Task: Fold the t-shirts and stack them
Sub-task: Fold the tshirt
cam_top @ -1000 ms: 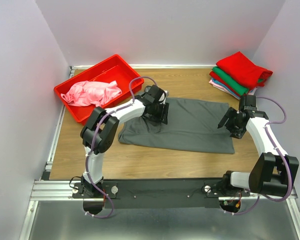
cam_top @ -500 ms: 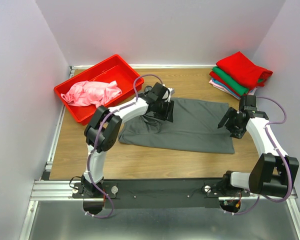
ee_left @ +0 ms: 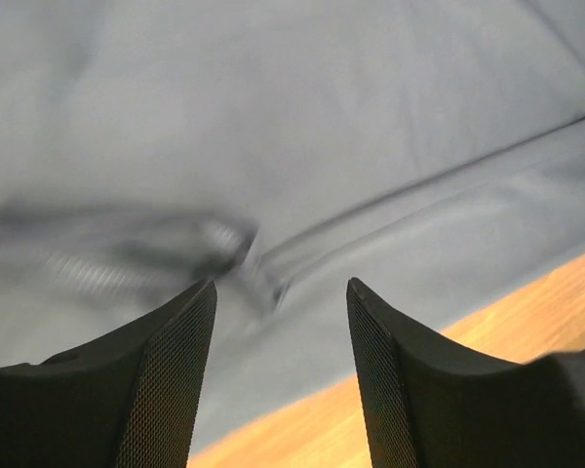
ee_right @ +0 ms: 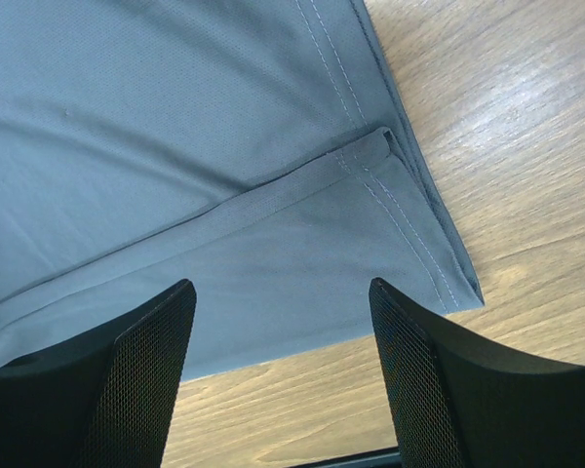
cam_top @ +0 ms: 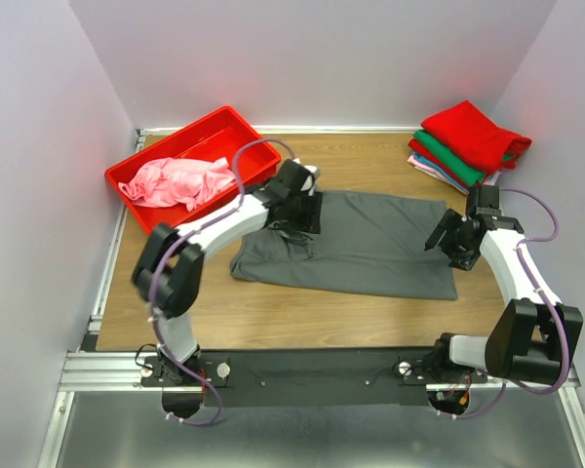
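I read the dark grey cloth t-shirt [ee_right: 175,117] as a matt, fine-knit fabric with stitched hems. The light brown wooden desk [ee_right: 487,127] shows its grain and a slight sheen. The red plastic bin [cam_top: 132,205] looks smooth and glossy. On the right gripper [ee_right: 278,285], the black jaws are matt, with fine mesh-textured faces.

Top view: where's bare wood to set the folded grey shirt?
Free: the near strip between the dark grey t-shirt and the base rail, widest at its left; also the far strip between red bin and folded stack. Crowded: far-right corner, around stack and right end effector.
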Available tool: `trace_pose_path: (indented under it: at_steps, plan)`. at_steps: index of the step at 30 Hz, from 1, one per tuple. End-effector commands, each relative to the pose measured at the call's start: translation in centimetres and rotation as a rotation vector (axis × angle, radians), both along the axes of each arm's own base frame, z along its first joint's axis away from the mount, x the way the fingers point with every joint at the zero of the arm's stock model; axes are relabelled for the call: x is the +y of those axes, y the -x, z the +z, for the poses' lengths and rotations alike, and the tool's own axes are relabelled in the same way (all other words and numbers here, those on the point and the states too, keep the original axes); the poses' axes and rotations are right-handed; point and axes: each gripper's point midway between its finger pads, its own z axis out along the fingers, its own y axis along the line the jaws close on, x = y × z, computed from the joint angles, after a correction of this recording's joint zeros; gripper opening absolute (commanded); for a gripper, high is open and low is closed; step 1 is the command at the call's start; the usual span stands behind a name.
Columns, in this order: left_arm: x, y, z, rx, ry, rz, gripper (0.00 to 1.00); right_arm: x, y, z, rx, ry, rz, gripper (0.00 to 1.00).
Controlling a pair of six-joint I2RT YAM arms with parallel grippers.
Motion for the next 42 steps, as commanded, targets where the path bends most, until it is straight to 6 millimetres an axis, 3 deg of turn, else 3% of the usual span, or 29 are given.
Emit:
trace_pose_path:
  at_steps: [1, 3, 5, 10, 15, 24, 42]
  plan:
    - [4.7, 1.3, 1.4, -0.031, -0.022, 0.156, 0.64, 0.3, 0.4, -0.3, 0.014, -0.016, 0.021, 0.79]
    - [5.6, 2.2, 1.0, -0.037, -0.016, 0.179, 0.65, 0.3, 0.3, -0.2, 0.010, -0.015, 0.022, 0.79]
    - [6.0, 2.7, 2.0, -0.057, 0.025, 0.187, 0.69, 0.3, 0.5, -0.3, 0.012, -0.018, 0.025, 0.79]
    - [6.9, 3.2, -1.3, 0.007, 0.029, 0.190, 0.69, 0.5, 0.5, -0.3, 0.015, -0.030, 0.025, 0.79]
    - [6.0, 2.0, -1.5, -0.012, 0.054, 0.176, 0.70, 0.3, 0.2, 0.2, -0.003, -0.020, 0.024, 0.79]
    - [5.3, 0.3, -4.1, 0.015, 0.039, 0.167, 0.70, 0.3, 0.3, 0.6, -0.018, -0.015, 0.016, 0.79]
    - [2.3, -3.4, -4.3, -0.012, 0.080, 0.119, 0.70, 0.3, 0.5, 0.6, -0.017, -0.012, 0.015, 0.79]
